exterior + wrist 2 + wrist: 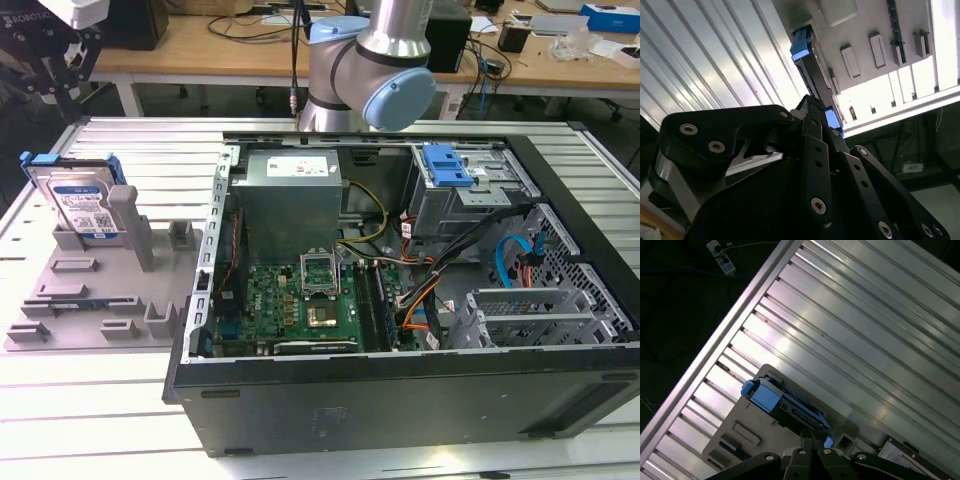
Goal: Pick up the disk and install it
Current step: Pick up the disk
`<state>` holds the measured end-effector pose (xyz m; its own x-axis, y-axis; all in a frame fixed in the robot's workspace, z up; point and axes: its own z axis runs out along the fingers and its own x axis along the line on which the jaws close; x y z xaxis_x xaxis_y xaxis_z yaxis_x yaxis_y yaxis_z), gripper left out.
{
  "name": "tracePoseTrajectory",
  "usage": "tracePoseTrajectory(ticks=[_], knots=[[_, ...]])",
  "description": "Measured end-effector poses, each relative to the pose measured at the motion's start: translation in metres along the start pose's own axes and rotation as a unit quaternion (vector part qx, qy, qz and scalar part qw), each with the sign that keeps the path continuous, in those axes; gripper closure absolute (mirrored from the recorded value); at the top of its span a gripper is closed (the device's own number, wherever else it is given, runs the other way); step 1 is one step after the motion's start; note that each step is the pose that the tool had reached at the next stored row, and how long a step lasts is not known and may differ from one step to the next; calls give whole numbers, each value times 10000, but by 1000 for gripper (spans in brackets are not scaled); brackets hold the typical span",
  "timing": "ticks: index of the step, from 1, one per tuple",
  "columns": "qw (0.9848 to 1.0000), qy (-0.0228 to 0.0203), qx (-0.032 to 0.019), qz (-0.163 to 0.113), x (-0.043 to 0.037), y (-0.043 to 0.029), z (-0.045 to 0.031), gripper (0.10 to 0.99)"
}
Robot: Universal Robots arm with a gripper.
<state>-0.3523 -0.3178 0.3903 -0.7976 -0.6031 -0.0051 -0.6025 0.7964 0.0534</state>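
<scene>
1. The hand is clenched, its black linkage fingertips drawn together on nothing.
2. It hangs just above the disk, apart from it.
3. The disk, flat silver metal with blue plastic rails, stands on edge in a grey moulded holder.
4. The holder lies on the ribbed aluminium desk.
5. An open black computer case sits at the exterior view's right.

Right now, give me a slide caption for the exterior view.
Hard drive stands upright in its grey holder beside the open computer case, not yet installed.
</scene>
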Motion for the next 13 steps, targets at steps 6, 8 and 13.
tracePoseTrajectory(ticks=[6, 8, 13], knots=[[9979, 39, -7, -648, 0, -1, 3, 980], [9963, 51, -8, -859, 0, 0, 4, 980], [9884, 86, -11, -1518, 0, 0, 6, 973]])
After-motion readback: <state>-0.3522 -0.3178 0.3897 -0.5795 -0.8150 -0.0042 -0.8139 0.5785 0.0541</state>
